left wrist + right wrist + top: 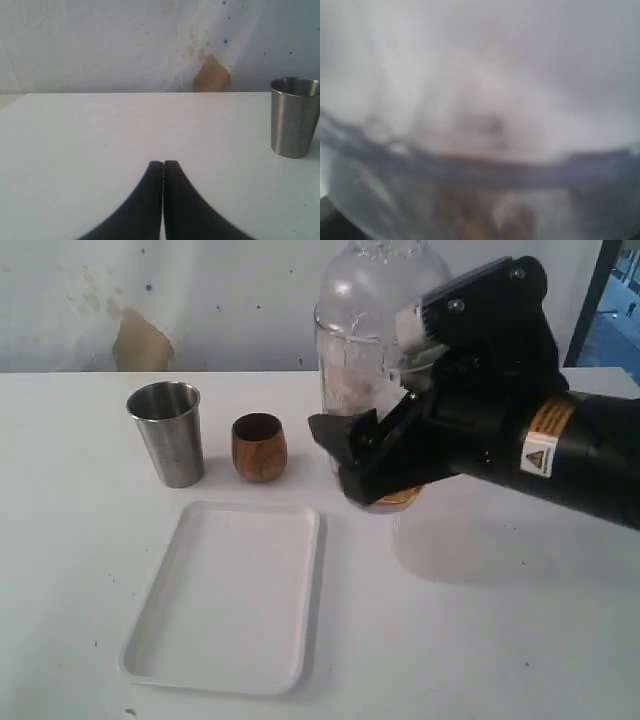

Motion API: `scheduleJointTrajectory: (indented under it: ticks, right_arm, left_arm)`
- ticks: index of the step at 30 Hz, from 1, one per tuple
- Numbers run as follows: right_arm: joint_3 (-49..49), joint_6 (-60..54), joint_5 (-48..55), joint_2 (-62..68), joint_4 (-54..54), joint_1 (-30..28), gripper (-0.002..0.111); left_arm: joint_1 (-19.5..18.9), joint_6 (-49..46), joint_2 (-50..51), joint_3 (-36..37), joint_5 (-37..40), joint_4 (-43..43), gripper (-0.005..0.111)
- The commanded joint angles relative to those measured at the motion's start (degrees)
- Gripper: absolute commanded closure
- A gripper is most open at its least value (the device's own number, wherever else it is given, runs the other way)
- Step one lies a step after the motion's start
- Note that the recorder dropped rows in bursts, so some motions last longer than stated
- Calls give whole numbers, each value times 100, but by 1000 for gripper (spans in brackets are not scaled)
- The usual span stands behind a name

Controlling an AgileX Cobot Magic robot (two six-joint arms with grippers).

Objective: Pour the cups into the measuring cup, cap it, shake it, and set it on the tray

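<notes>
My right gripper (380,450) is shut on the clear measuring cup (355,350) and holds it off the table, right of the other cups. A clear domed lid (385,265) sits on top of it, and something brownish shows at its bottom. In the right wrist view the measuring cup (480,125) is a blur that fills the frame and hides the fingers. The steel tumbler (168,432) and the brown wooden cup (259,447) stand upright side by side behind the white tray (225,595). My left gripper (163,164) is shut on nothing, well above bare table, with the tumbler (295,117) off to one side.
The white table runs back to a pale wall with a tan patch (140,343). The right arm's black body (560,440) reaches in from the right side. A shadow lies on the table under the lifted cup.
</notes>
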State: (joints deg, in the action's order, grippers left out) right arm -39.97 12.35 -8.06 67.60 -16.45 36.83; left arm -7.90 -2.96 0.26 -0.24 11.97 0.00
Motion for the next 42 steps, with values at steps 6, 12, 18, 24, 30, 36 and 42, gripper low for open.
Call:
scheduleJointTrajectory:
  ticks: [6,12,18,24,30,36,42]
  right_arm:
    - [-234,-462,-106,-303,-3,174,108]
    - [-407,-219,497,-514,606,-493,108]
    - [-310,-422,-25,-825,791,-696,108]
    - [-265,-768,61,-942,569,-319,108]
    - [-384,-208,393,-687,739,-912,108]
    - [-325,-1103,-211,-844,1100,-939,108]
    - [-299,-1027,325,-928,1189,-809,108]
  left_arm:
    - [-2,4,-26,24,-43,-31,106]
    - [-2,4,-26,24,-43,-31,106]
    - [-2,4,-26,24,-43,-31,106]
    - [-2,4,-26,24,-43,-31,106]
    - [-2,4,-26,24,-43,-31,106]
    - [-2,4,-26,24,-43,-31,106]
    - [-2,4,-26,24,-43,-31,106]
